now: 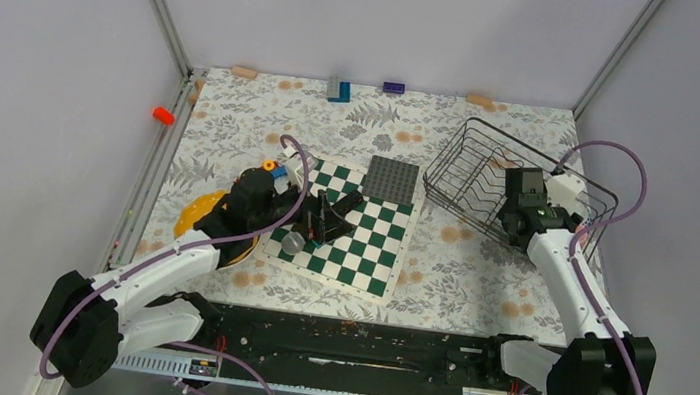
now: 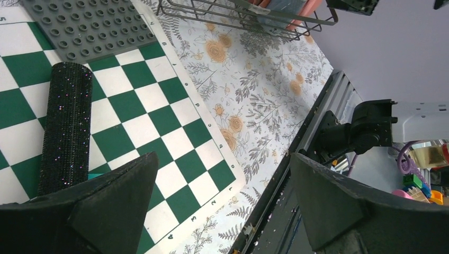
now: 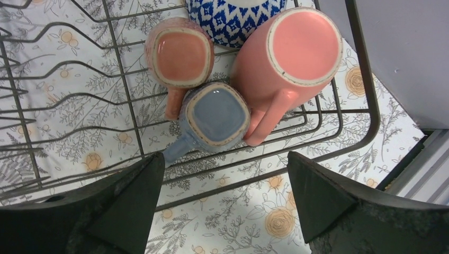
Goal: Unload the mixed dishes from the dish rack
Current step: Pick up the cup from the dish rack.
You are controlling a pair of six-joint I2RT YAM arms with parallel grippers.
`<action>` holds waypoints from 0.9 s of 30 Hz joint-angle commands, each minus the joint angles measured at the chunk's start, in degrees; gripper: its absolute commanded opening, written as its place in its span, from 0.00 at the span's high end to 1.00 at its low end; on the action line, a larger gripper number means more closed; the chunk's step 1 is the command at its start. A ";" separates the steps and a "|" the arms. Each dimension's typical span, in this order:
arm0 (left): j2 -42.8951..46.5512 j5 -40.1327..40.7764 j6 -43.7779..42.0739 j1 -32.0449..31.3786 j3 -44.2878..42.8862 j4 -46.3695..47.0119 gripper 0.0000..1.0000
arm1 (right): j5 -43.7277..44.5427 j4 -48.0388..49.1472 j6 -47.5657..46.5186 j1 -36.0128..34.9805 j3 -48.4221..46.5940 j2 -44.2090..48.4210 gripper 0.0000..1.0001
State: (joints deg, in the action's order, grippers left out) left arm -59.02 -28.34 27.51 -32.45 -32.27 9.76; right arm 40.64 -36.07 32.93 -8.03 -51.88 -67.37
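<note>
Mugs in the dish rack are framed beneath the downturned right gripper, which is spread wide; the left gripper is likewise spread.

light bright, even; shadows soft and faint; wrist views sharp; wide-angle stretch at edges

Tall pink mug, small pink mug, blue-grey mug, upturned, seemingly touching, in black wire rack corner.
</note>
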 commanded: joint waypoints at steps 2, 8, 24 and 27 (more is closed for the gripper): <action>-0.36 -2.60 0.35 0.37 0.09 4.79 0.01 | -0.20 4.50 3.70 1.95 0.02 -1.83 0.08; -1.18 -2.98 0.52 0.45 -0.18 5.09 0.01 | -3.13 7.66 3.97 3.56 1.18 -4.54 0.12; -4.17 -4.32 1.72 1.15 -1.13 5.53 0.01 | -4.81 9.35 5.88 6.26 2.29 -8.68 0.21; -4.09 -4.44 1.84 1.29 -1.05 5.62 0.01 | -5.48 9.47 5.93 6.83 2.16 -9.60 0.22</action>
State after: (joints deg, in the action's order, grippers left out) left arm -63.16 -30.89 29.04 -31.59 -32.25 11.31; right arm 35.31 -27.86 36.99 -2.09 -49.91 -75.79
